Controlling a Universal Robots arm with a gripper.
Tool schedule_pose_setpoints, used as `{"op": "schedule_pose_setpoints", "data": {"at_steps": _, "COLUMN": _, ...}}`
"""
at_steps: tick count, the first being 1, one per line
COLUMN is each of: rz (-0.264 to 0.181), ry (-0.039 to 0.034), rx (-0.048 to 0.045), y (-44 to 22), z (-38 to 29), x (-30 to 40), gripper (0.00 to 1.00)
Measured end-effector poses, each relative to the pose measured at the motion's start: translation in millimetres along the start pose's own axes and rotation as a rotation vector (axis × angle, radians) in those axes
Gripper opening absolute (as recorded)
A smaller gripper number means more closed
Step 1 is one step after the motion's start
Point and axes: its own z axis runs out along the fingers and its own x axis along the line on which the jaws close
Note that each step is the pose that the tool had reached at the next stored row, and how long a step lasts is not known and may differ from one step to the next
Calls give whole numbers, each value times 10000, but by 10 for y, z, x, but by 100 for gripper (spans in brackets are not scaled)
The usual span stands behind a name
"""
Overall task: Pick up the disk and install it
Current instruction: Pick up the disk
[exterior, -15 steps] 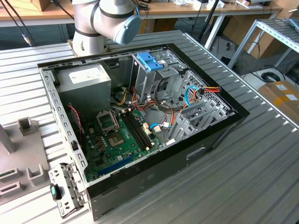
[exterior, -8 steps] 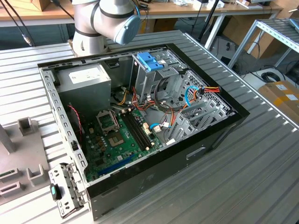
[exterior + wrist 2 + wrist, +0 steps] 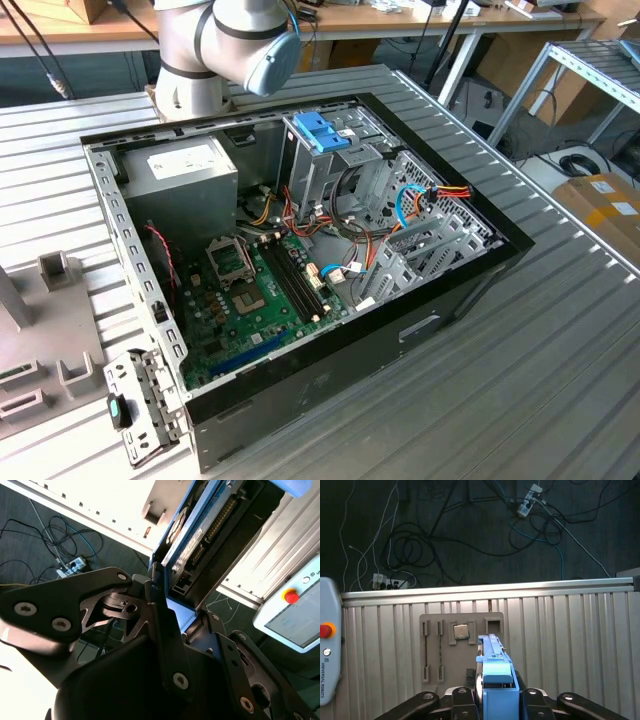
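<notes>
Where they hang over the ribbed table [image 3: 570, 645], the fingers [image 3: 461, 701] clamp the disk [image 3: 496, 677] edge-on; its print is unreadable.

The pincer [image 3: 181, 616] clamps the blue-railed disk [image 3: 196, 536] above a ribbed table [image 3: 22, 515].

surface: ribbed metal table [image 3: 560, 340] | on it: open computer case [image 3: 330, 390], grey parts tray [image 3: 80, 330]

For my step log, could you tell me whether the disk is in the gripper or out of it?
In it: in both wrist views the disk sits clamped edge-on in the gripper.
</notes>
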Motion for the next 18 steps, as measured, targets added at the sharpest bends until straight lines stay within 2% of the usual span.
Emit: {"op": "schedule_pose_setpoints", "data": {"at_steps": 18, "rz": 0, "ry": 0, "rx": -1, "y": -8, "z": -4, "x": 134, "gripper": 37}}
